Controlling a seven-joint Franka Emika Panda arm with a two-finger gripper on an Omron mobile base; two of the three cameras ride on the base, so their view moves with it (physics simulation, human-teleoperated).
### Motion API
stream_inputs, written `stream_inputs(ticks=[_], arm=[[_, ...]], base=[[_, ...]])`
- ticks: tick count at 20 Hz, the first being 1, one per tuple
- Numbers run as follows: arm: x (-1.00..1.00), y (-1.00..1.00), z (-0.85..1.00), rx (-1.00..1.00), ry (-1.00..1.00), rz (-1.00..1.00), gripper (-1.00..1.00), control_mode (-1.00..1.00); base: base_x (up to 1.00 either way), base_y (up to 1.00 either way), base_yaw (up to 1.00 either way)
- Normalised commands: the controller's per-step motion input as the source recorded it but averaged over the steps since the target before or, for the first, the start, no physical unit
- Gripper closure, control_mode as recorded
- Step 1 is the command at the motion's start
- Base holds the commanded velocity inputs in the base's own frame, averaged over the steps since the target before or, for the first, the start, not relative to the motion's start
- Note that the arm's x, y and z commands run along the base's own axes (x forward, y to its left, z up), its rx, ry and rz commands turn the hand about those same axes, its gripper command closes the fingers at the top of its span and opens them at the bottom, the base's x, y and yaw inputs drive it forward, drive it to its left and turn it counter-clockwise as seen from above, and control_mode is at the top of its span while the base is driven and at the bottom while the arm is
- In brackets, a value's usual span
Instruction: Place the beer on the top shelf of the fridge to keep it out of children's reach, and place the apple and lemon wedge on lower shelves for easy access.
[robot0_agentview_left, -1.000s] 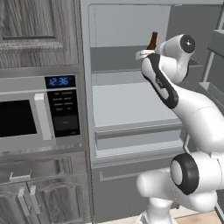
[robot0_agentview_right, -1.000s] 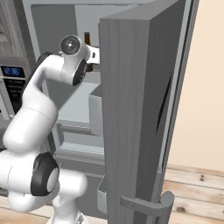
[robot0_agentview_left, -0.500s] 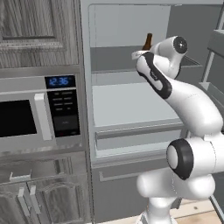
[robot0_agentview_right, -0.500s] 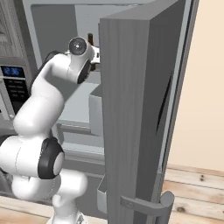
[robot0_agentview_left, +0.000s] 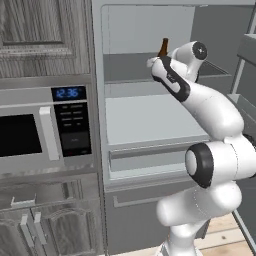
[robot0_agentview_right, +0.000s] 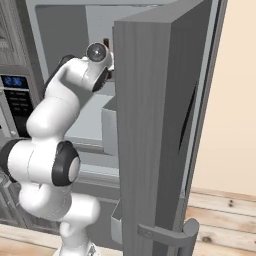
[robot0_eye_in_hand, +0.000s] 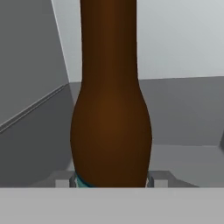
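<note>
The pincer is clamped on the lower body of the beer, which stands upright between its fingers, neck above them. The bottle is inside the open fridge, over the top shelf.

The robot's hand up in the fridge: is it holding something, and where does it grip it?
Yes, the gripper holds the beer upright by its lower body, at the teal label, over the top shelf.
</note>
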Motion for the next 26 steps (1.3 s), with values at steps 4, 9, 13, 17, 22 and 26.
stream_inputs(ticks=[4,9,13,17,22,26], arm=[[0.43,0.0,-0.12,0.0,0.0,0.05,1.0,-1.0],[0.47,0.0,-0.08,0.0,0.0,0.05,1.0,-1.0],[0.5,0.0,-0.08,-0.01,0.0,0.04,1.0,-1.0],[0.48,0.0,-0.1,-0.04,0.0,0.04,1.0,-1.0],[0.44,0.0,-0.09,-0.05,0.0,0.03,-1.0,-1.0],[0.34,0.0,-0.01,-0.05,0.0,0.03,-1.0,-1.0]], base=[[0.0,0.0,0.0],[0.0,0.0,0.0],[0.0,0.0,0.0],[0.0,0.0,0.0],[0.0,0.0,0.0],[0.0,0.0,0.0]])
